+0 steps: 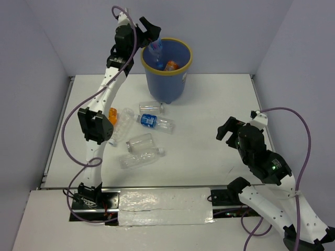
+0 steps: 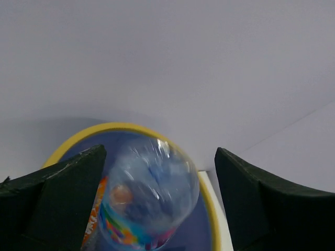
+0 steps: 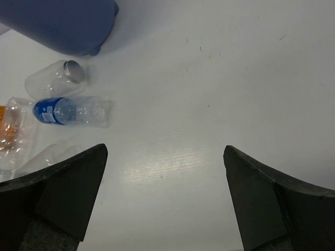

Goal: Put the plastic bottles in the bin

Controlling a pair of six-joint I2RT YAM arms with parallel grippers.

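The left gripper point(image 1: 151, 30) gaped wide over the round, yellow-rimmed blue plastic bin point(image 1: 167, 86), seemingly releasing the clear colourful-labelled plastic bottle point(image 2: 149, 198); the right gripper point(image 1: 227, 130) gaped empty.

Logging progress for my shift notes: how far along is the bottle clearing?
Done: an orange bottle lies in the bin. In hand: a colourful-label bottle hangs between the fingers of the open left gripper above the bin, apparently dropping. Left: six bottles lie on the table; the right gripper is open and empty.

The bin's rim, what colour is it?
Yellow, on the dark blue bin; clearest in the top external view.
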